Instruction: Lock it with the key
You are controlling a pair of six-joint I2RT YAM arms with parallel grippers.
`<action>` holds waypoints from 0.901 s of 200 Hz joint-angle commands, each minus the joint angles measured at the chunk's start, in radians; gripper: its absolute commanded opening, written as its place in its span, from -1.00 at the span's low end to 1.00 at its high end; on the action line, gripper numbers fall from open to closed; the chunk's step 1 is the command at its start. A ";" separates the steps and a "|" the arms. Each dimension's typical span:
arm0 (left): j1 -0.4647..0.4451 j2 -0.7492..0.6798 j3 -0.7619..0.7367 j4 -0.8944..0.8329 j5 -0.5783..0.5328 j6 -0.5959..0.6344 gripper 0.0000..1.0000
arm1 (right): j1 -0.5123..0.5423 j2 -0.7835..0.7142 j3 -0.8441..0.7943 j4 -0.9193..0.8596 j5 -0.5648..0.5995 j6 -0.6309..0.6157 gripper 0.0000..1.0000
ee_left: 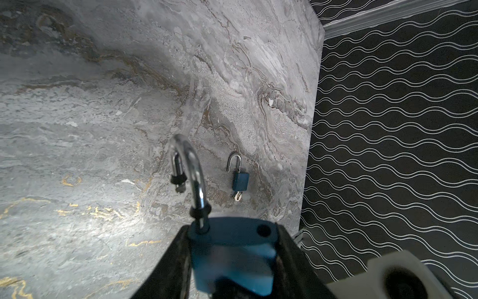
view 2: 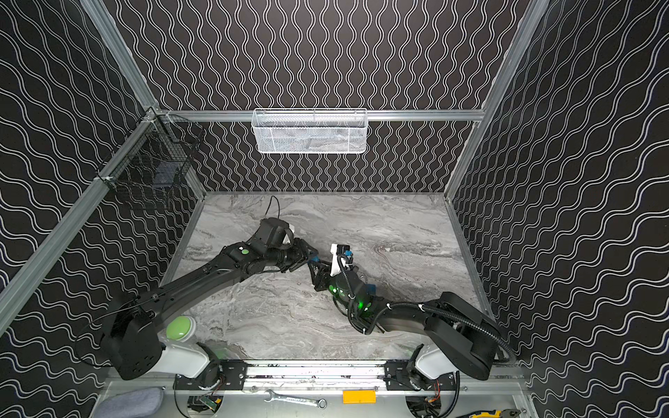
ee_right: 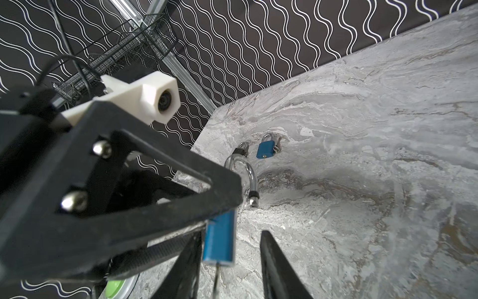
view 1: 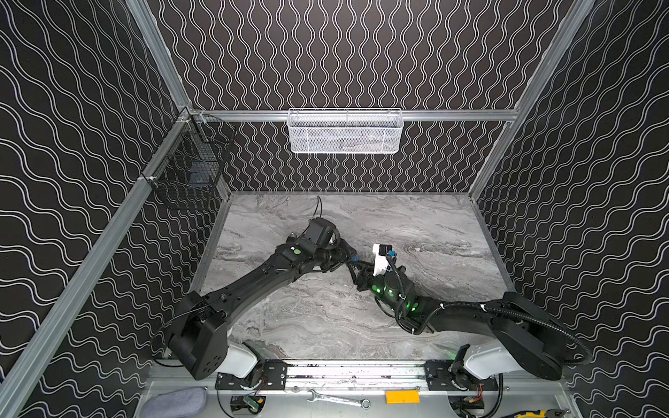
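Your left gripper (ee_left: 230, 246) is clamped on the blue padlock (ee_left: 232, 266) and holds it off the table (view 1: 325, 318) near the middle, with its shackle (ee_left: 192, 165) swung open. Your right gripper (ee_right: 231, 235) stands at the lock's lower end with its jaws apart. The body sits between the fingers (ee_right: 274, 264) with a clear gap on one side. The key (ee_right: 216, 278) shows only as a thin sliver beneath the body. The left gripper's black frame crowds the right wrist view. On the marble a second blue padlock (ee_right: 265, 149) lies just beside a dark padlock (ee_right: 241, 149). Elsewhere lies an open spare padlock (ee_left: 240, 180) with a key at its base.
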 commanded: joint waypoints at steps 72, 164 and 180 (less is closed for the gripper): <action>0.003 -0.004 -0.021 0.086 0.024 -0.011 -0.38 | 0.000 0.000 0.006 0.082 -0.016 0.000 -0.29; 0.008 -0.009 -0.012 0.083 0.025 -0.006 -0.39 | 0.000 0.012 0.012 0.083 -0.029 0.001 -0.43; 0.009 -0.010 -0.019 0.089 0.025 -0.009 -0.39 | -0.001 0.010 0.014 0.078 -0.031 0.000 -0.48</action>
